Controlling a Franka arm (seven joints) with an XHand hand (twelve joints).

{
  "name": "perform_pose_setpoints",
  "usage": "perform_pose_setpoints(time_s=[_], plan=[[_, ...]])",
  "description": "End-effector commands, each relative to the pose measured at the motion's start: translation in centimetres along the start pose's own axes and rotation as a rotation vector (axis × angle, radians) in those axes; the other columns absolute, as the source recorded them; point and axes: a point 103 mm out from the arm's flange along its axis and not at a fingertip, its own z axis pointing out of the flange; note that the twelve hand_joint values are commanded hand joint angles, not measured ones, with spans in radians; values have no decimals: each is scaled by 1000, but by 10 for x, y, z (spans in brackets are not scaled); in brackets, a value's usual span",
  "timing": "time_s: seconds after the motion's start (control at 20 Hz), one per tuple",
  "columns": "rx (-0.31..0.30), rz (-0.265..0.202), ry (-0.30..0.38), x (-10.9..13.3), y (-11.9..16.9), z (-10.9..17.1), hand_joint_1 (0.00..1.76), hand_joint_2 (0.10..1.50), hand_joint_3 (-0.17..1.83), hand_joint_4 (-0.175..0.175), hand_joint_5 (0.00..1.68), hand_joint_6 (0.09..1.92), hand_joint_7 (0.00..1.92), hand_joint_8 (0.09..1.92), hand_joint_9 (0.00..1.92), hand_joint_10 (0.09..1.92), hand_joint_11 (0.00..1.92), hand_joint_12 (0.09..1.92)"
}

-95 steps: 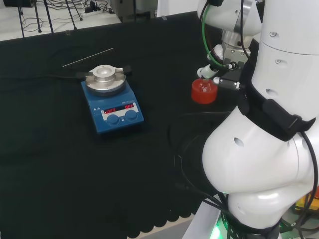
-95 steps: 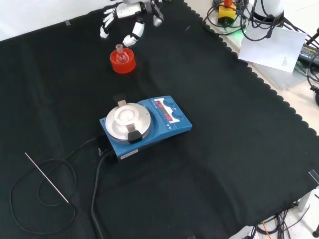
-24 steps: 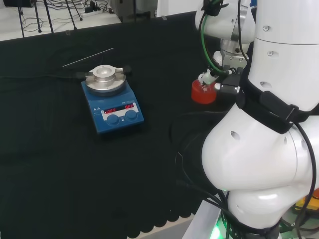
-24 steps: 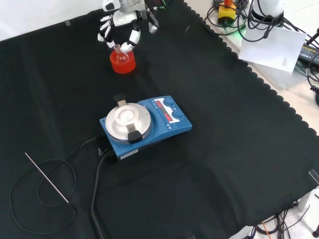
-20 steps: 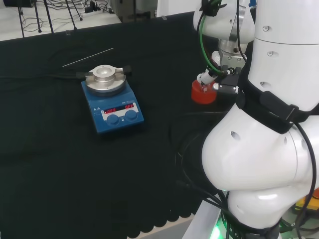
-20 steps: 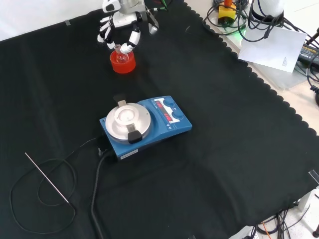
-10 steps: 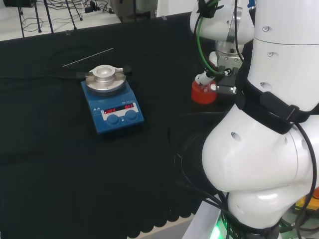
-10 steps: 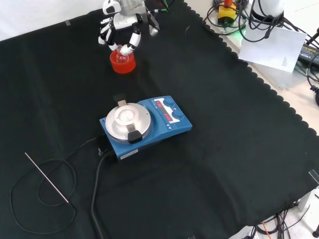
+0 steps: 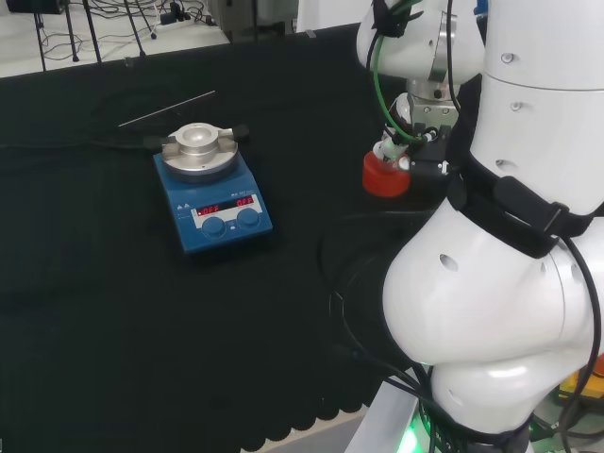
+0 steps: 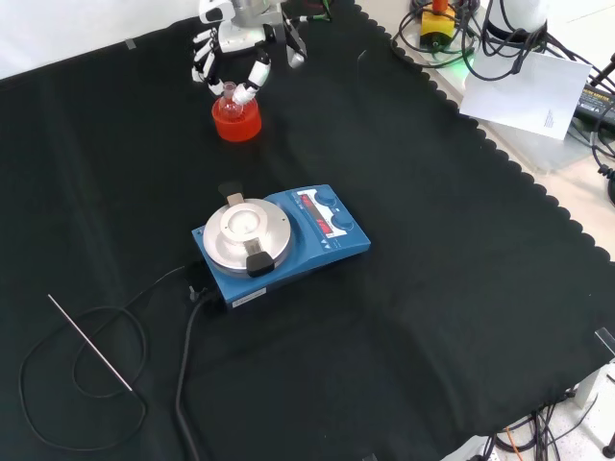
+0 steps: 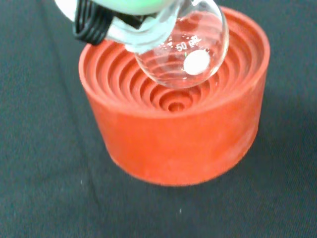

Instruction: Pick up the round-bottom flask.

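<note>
So the hand point(image 10: 235, 43) is right at the top of the front view, fingers point(image 10: 258, 72) curled down around the neck of the round-bottom flask point(image 10: 230, 94), pinching it from both sides as far as I can tell. The flask itself is clear glass with a small white spot on its bulb, and it sits over the red ribbed stand point(image 10: 236, 119). In the wrist view the bulb point(image 11: 184, 47) looks tilted and raised a bit above the ribbed hollow of the stand point(image 11: 173, 119) rather than seated in the middle, though I can't say for sure whether it still touches the ribs. A blurred white and black part of the hand point(image 11: 111, 17) covers the neck there.

In the head view the stand point(image 9: 385, 176) is just left of the arm's big white links, with the hand point(image 9: 401, 151) right on top of it.

Elsewhere on the counter point(image 10: 461, 269): a blue hotplate stirrer point(image 10: 281, 240) with a round metal top sits well apart from the stand, nearer the camera in the front view. A thin metal rod point(image 10: 89, 355) lies at the lower left of that view, with a black cable point(image 10: 183, 384) looping next to it.
</note>
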Motion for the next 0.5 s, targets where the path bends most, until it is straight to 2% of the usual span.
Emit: perform_pose_setpoints(time_s=[0.05,0.5], plan=[[-11,-22,4,4,-2,-9,1070,725,711,164,1071,1046,507,665,674,617,184,1347],[26,-54,56,16,-4,-30,1071,715,726,173,1076,1044,521,668,690,617,189,1344]])
